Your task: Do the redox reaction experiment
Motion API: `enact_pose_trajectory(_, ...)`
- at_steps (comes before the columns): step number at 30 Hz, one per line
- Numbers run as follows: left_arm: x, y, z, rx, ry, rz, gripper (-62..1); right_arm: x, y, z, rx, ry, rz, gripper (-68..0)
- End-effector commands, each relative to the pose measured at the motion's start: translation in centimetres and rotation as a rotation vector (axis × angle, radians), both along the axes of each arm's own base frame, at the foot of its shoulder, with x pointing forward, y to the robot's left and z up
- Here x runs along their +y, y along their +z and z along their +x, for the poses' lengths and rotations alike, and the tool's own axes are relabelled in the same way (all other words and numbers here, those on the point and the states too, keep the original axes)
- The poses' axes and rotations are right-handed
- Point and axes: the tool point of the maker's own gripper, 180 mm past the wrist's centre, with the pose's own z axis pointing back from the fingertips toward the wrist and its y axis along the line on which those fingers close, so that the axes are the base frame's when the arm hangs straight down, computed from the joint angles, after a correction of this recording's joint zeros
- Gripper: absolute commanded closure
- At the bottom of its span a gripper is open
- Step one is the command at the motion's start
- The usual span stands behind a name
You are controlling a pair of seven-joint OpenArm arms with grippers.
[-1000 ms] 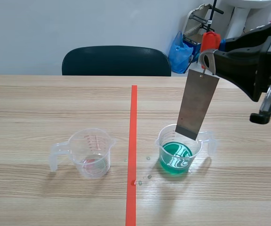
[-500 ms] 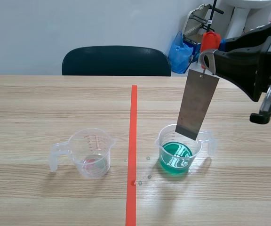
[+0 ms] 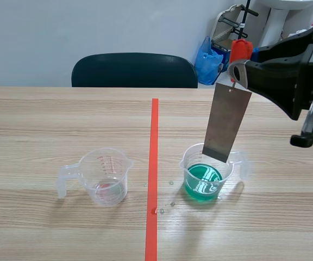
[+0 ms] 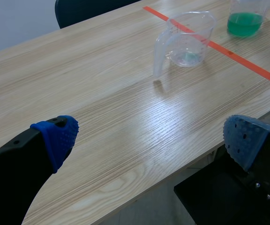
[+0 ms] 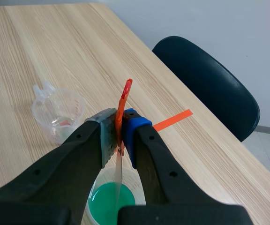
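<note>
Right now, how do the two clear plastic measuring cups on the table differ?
The clear plastic measuring cup left of the tape line holds only a faint reddish trace; the cup right of it holds green liquid. A grey metal plate hangs over the right cup, nothing over the left one. Handles point opposite ways. Both stand upright.

dark chair [image 3: 135, 69]: behind wooden table [image 3: 37, 125] far edge | blue bag [image 3: 207, 61]: just beside chair

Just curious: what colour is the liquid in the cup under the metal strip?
The liquid is green, clearest in the scene view.
</note>
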Motion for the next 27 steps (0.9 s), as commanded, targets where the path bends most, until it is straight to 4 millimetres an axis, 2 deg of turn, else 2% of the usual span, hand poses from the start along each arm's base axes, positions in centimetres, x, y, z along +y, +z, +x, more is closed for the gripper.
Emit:
enact_pose_trajectory(1, 0.0, 0.4, 0.2, -0.021, 0.002, -0.009, -62.3, 0.3, 0.8, 0.0, -0.023, 0.008, 0.017, -0.8)
enact_pose_trajectory(9, 0.0, 0.4, 0.2, -0.021, 0.002, -0.009, -62.3, 0.7, -0.7, -0.3, 0.003, 0.024, 0.011, -0.9)
enact_pose_trajectory(19, 0.0, 0.4, 0.2, -0.021, 0.002, -0.009, -62.3, 0.2, -3.3, 1.0, -0.003, -0.014, -0.021, -0.8)
enact_pose_trajectory(27, 0.0, 0.4, 0.2, -0.021, 0.002, -0.009, -62.3, 0.3, -2.1, 1.6, -0.047, -0.011, -0.002, -0.8)
